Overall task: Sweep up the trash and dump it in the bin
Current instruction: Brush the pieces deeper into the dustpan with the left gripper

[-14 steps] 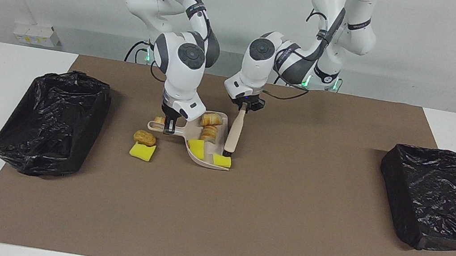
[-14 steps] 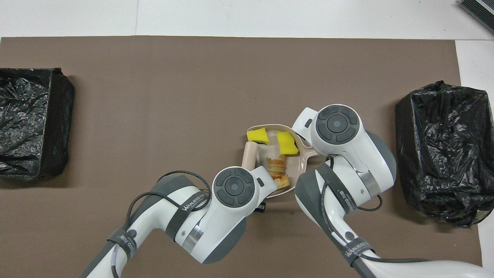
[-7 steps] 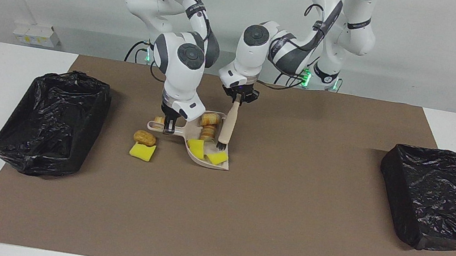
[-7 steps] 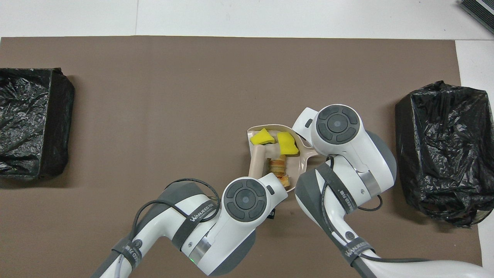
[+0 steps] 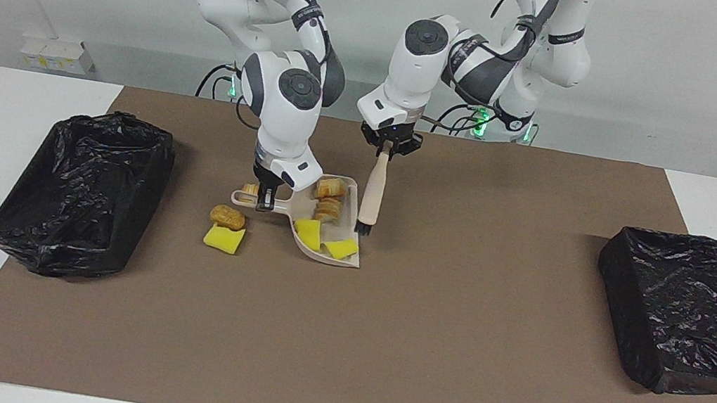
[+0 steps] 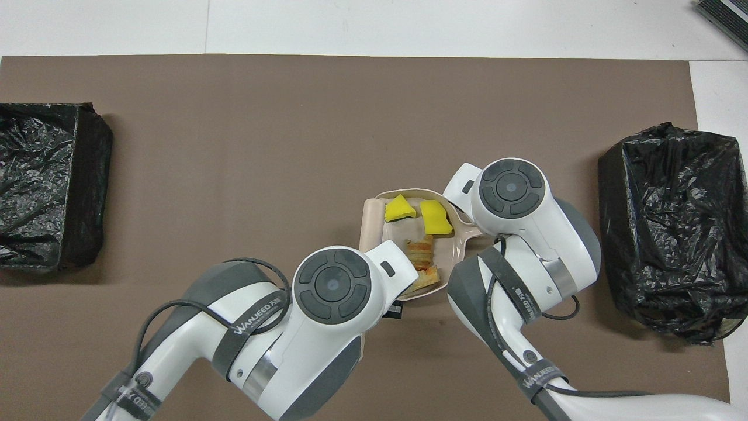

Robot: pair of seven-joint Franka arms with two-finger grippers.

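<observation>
The beige dustpan point(image 5: 349, 201) lies on the brown mat with my right gripper point(image 5: 267, 200) shut on its handle. In the pan lie two yellow sponge chunks point(image 5: 308, 232) point(image 6: 435, 217) and two bread pieces point(image 5: 330, 188) point(image 6: 419, 251). More trash lies on the mat at the right arm's side of the pan: a bread piece point(image 5: 227, 216), a yellow chunk point(image 5: 223, 238), and a small bread piece point(image 5: 251, 189) by the handle. My left gripper point(image 5: 386, 151) is shut on a beige brush point(image 5: 372, 193), which hangs bristles-down over the pan's side wall.
One black-lined bin point(image 5: 83, 189) stands at the right arm's end of the mat, another point(image 5: 684, 307) at the left arm's end. In the overhead view both wrists hide their grippers, and the trash beside the pan is hidden too.
The left gripper swept the brush into the pan, pushing a yellow chunk from the lip further inside, then lifted it back to the pan's side. The right gripper and dustpan stayed still.
</observation>
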